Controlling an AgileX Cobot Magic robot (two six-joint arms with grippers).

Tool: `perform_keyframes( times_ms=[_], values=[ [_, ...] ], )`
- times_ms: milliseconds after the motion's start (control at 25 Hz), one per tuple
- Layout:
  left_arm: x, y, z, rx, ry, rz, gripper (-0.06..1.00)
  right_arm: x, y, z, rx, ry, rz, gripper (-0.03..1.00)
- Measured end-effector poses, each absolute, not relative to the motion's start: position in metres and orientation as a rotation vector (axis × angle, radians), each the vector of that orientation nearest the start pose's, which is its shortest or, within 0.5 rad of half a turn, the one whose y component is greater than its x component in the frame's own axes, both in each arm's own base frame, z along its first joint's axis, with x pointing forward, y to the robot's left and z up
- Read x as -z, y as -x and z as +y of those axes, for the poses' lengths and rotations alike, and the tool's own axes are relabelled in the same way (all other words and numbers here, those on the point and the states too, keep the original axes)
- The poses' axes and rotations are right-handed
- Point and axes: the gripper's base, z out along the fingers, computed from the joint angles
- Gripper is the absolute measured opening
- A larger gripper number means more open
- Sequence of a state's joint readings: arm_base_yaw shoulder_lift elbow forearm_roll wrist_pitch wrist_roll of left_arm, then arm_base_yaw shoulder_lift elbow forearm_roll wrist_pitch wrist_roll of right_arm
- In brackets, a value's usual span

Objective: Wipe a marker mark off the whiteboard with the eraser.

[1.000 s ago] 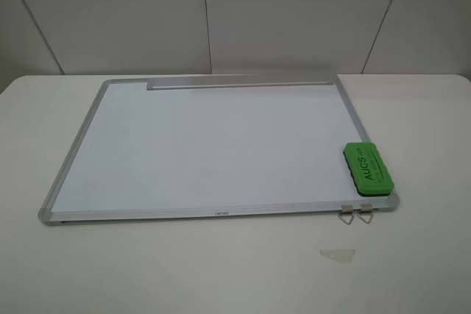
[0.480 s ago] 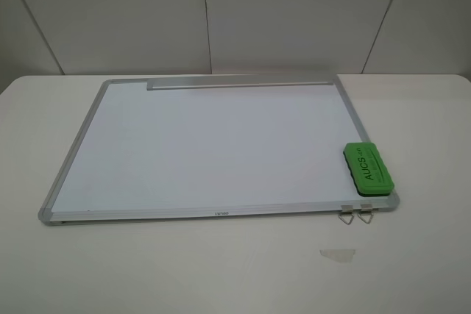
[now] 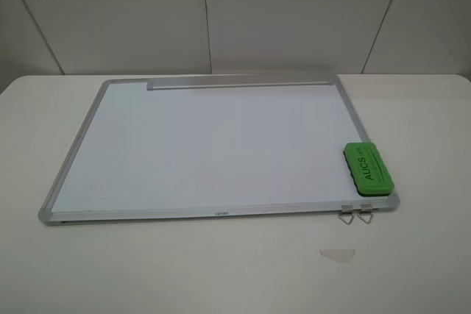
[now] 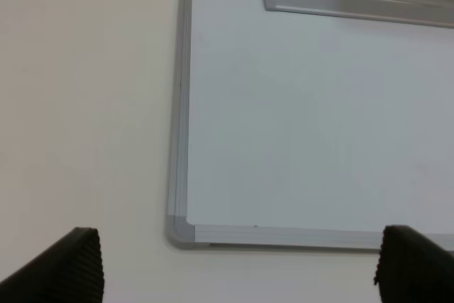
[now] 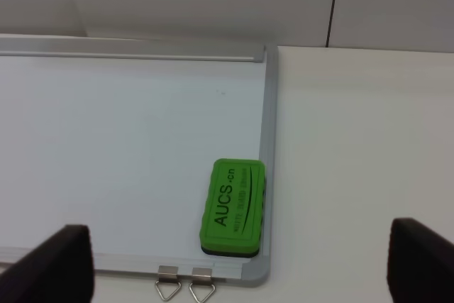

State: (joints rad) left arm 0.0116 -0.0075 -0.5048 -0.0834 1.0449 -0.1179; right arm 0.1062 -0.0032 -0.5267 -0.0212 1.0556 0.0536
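Eraser (image 3: 368, 169) lies flat on the whiteboard's (image 3: 206, 145) near right corner, beside two metal clips (image 3: 356, 212). Left gripper (image 4: 237, 274) and right gripper (image 5: 237, 267) both show fingers spread wide, empty. Marker mark (image 5: 220, 91) (tiny) sits farther back.

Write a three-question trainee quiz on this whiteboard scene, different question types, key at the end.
1. True or false: the bright green block eraser lies on the white, silver-framed whiteboard, untouched by either gripper.
2. Multiple choice: the two metal clips hang from the board edge A) nearest the eraser B) beside the metal tray strip C) at the far left corner.
3. Fill in: in the right wrist view, the small dark marker mark sits between the eraser and the ____.

Key: 1 true; 2 A; 3 tray strip.
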Motion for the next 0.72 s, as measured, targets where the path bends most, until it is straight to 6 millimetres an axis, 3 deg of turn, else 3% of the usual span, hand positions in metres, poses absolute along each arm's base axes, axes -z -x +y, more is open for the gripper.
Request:
perform_keyframes(
  times_ms=[720],
  values=[
    [-0.2801, 0.0061, -0.0066, 0.167, 0.127, 2.013, 0.78, -0.285, 0.0082, -0.0026, -0.077, 0.052, 2.009, 0.82]
  ],
)
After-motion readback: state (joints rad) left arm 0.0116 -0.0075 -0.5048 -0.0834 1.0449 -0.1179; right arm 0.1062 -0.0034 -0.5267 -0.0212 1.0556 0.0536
